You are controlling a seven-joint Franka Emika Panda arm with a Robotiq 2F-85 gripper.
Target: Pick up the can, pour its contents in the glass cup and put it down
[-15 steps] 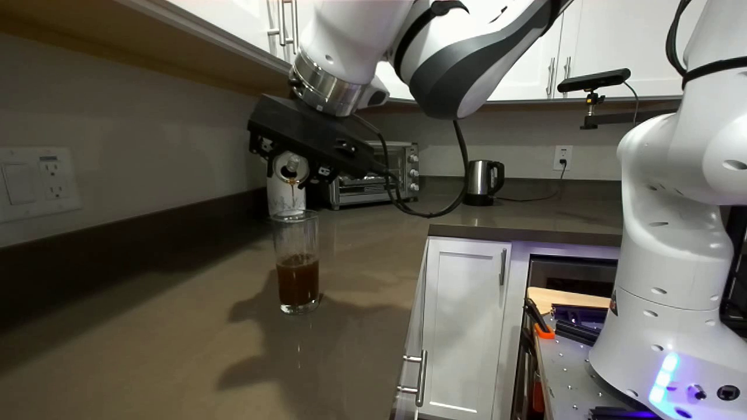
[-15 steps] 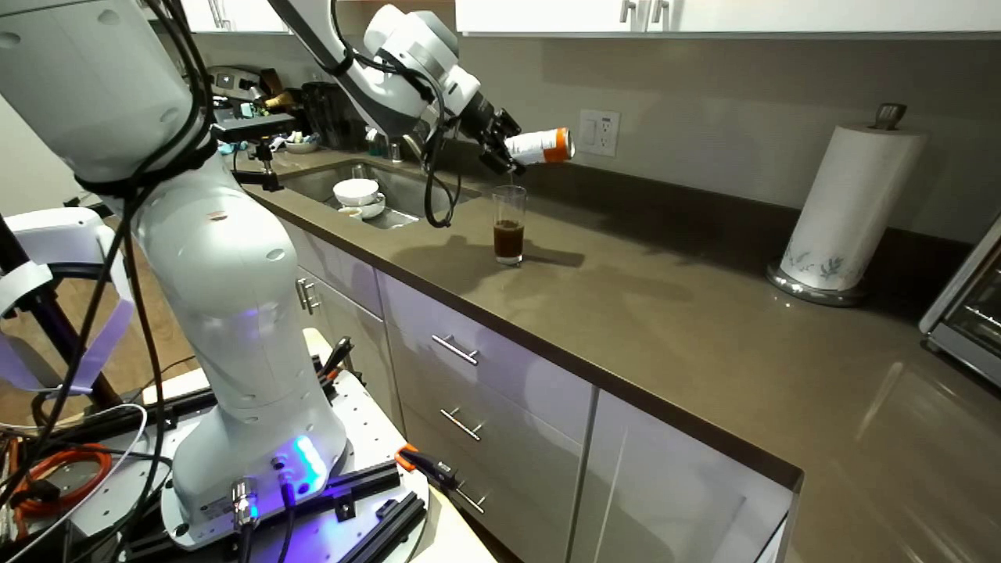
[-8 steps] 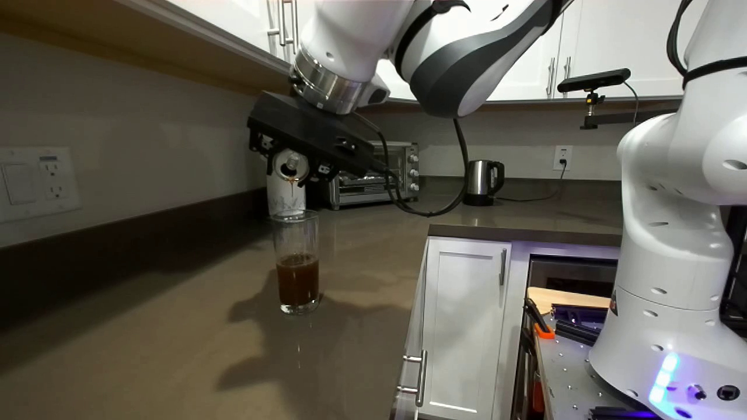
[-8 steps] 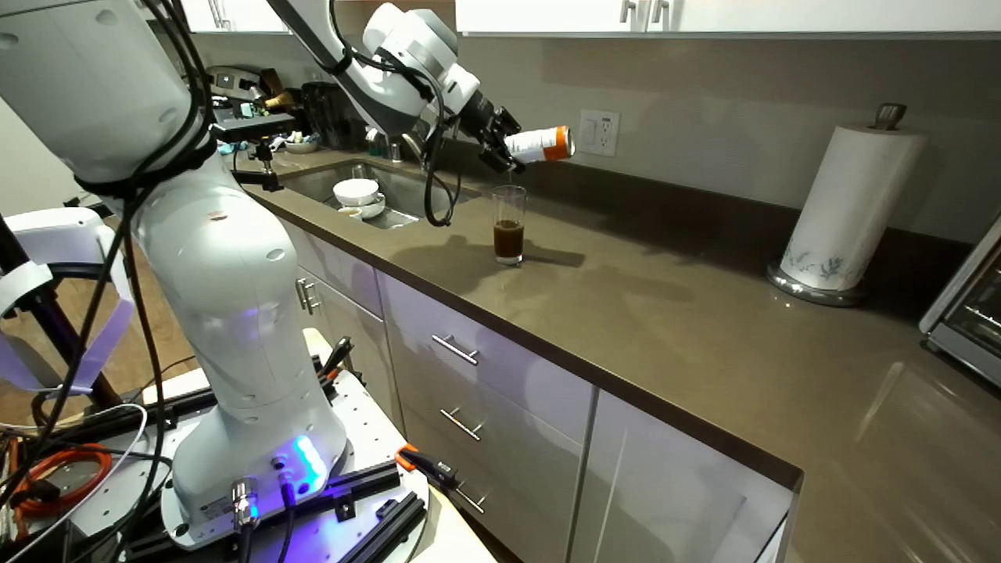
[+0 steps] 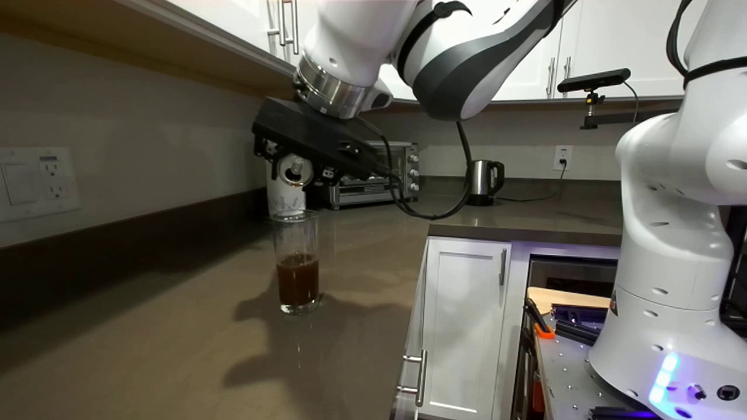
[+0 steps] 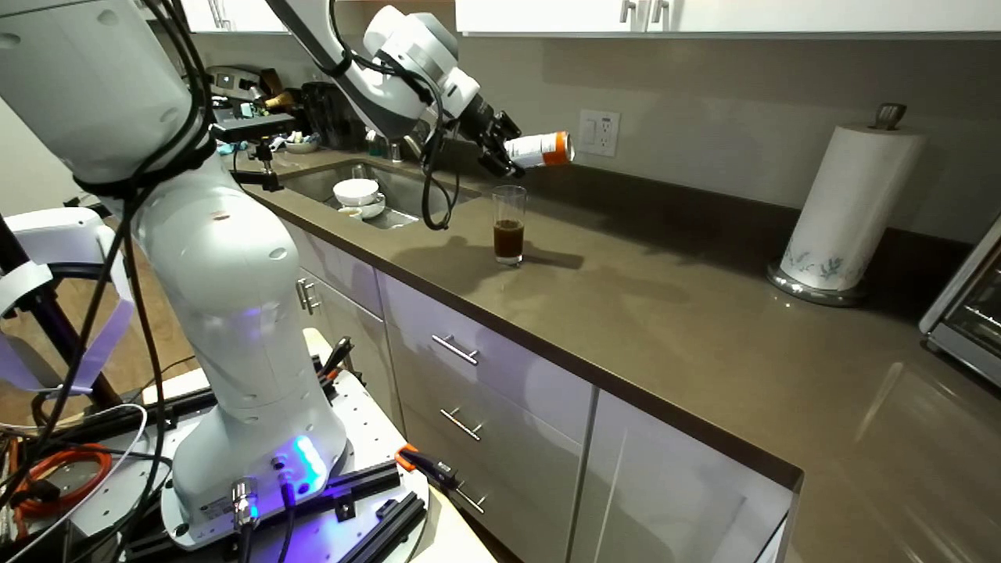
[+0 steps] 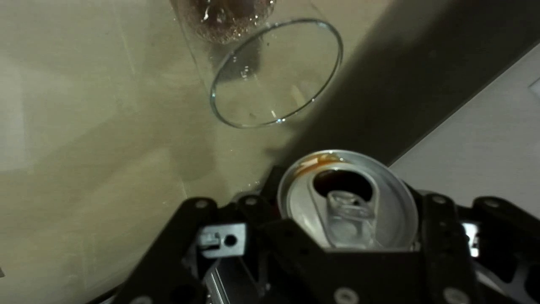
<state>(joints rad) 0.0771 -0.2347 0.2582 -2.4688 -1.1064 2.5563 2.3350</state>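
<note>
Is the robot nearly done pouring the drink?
Done: the can is up off the counter, and brown drink sits in the glass cup.
In hand: the gripper holds the can tipped nearly sideways above the glass cup. I see no stream falling.
Left: perhaps more pouring, as I can't tell how much is inside the can, then putting it down, because it's up in the air.

Exterior views roughly opposed, sharing glass; wrist view close, downward.

Opened can, tipped nearly horizontal, above half-filled glass cup
</note>
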